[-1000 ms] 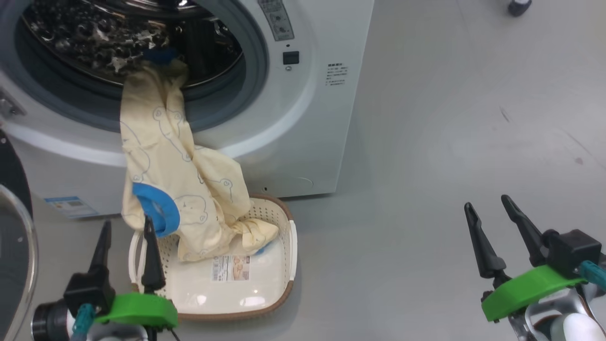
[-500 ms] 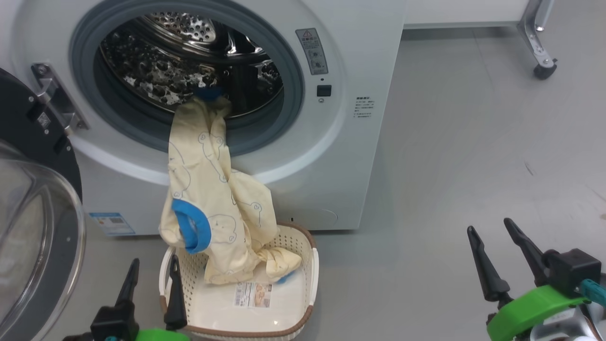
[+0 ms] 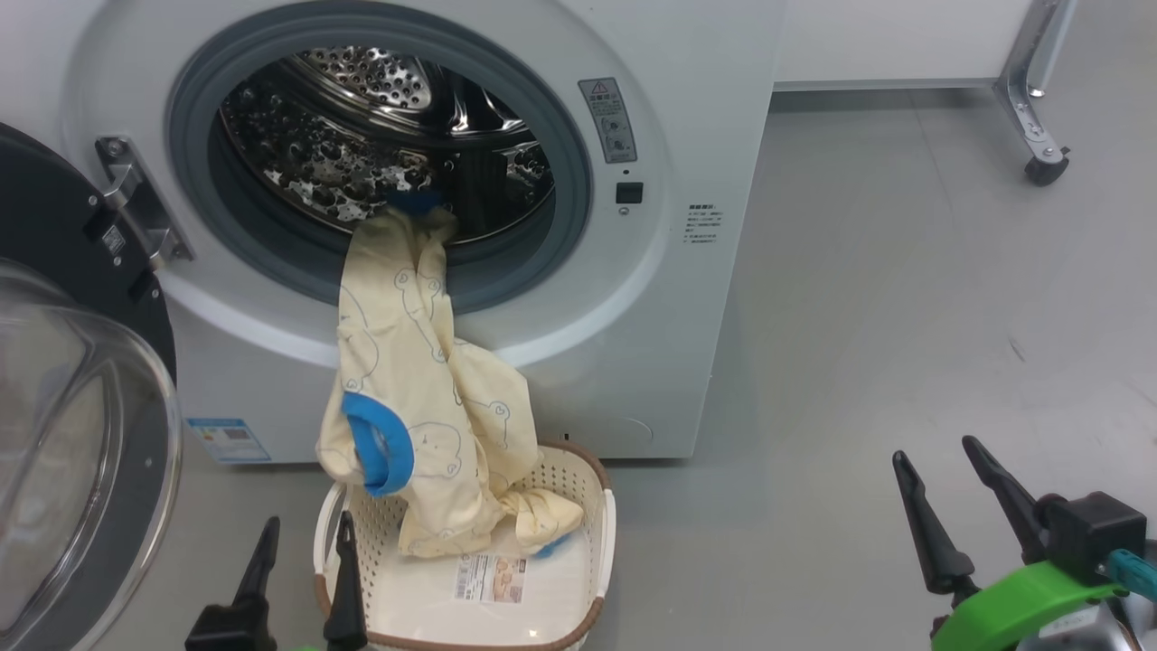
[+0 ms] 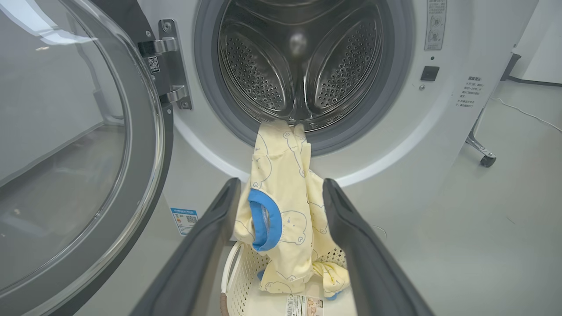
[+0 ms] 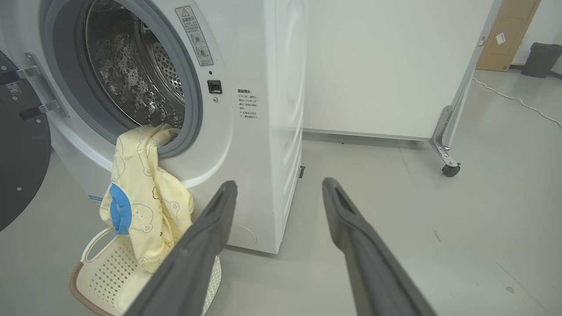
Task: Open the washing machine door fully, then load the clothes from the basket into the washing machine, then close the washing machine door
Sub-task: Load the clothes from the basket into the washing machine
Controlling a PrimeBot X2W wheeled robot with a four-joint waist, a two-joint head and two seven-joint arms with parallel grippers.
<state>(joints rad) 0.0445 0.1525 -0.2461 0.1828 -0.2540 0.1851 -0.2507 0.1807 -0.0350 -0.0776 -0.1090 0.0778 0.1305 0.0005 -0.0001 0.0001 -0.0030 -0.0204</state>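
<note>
The first step looks done: the washing machine door [image 3: 86,425] stands swung wide, off to the left of the left end effector [image 3: 307,518]. Loading, I judge, is only partly done. The clothes [image 3: 407,380] hang ahead of and above that end effector. Their top end is caught inside the drum [image 3: 362,145] of the washing machine [image 3: 714,289], the rest drapes over the grey gasket [image 3: 271,262] and down the front, and the lower end lies in the basket [image 3: 565,475] just ahead of its fingertips. Both end effectors are spread wide and hold nothing; the right end effector [image 3: 932,448] sits well to the right of the basket, over the floor. Left to do: get the hanging cloth fully into the drum, then shut the door.
</note>
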